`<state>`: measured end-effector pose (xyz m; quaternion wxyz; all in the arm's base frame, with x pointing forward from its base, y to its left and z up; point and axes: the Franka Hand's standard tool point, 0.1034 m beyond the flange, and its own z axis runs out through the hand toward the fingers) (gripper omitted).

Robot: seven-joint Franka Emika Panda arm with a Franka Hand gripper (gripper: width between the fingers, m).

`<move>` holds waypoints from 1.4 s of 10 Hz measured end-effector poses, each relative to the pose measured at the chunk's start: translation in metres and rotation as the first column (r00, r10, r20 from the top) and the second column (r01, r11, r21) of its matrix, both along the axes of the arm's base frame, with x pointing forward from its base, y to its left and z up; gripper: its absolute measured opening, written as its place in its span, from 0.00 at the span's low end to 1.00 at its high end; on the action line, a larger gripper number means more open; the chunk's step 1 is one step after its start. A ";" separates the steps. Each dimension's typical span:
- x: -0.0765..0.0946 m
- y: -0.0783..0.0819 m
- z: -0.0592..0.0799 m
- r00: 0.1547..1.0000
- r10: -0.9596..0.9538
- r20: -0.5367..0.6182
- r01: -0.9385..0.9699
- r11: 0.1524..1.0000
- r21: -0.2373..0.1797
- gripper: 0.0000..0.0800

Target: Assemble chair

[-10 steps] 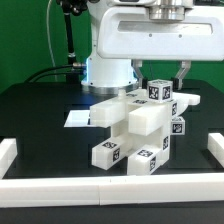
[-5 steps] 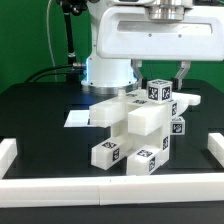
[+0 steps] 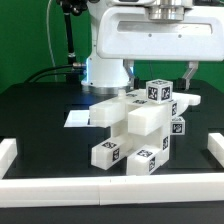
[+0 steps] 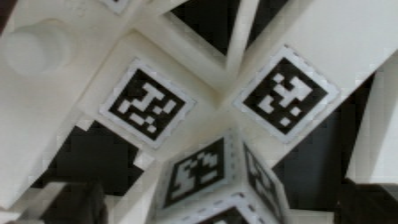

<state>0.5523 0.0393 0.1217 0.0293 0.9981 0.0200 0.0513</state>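
Where it rests, the chair — legs toward camera — runs front-to-back.

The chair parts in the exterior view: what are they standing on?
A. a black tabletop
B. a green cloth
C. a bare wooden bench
A: the white chair parts stand clustered on the black tabletop, which is edged by white border rails; no cloth or bare wood lies under them.
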 end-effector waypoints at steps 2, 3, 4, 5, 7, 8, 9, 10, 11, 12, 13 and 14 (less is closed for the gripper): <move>0.000 0.000 0.000 1.000 0.000 0.000 0.000 1.000 0.000 0.81; 0.000 0.000 0.000 1.000 0.000 0.000 0.000 1.000 0.000 0.81; 0.000 0.000 0.000 1.000 0.000 0.000 0.000 1.000 0.000 0.81; 0.000 0.000 0.000 1.000 0.000 0.000 0.000 1.000 0.000 0.81; 0.000 0.000 0.000 1.000 0.000 0.000 0.000 1.000 0.000 0.81; 0.000 0.000 0.000 1.000 0.000 0.000 0.000 1.000 0.000 0.81; -0.001 -0.001 0.000 1.000 -0.006 -0.008 0.006 1.000 0.002 0.81; -0.002 -0.005 0.004 0.998 -0.038 -0.046 0.039 0.999 0.018 0.81; 0.000 -0.006 0.007 0.998 -0.043 -0.049 0.044 0.999 0.022 0.81; -0.003 -0.005 0.006 0.997 -0.024 -0.070 0.026 0.999 0.024 0.81; -0.007 0.002 0.005 0.995 -0.020 -0.096 0.023 0.999 0.031 0.81; -0.008 0.006 0.004 0.995 -0.031 -0.092 0.035 0.998 0.044 0.81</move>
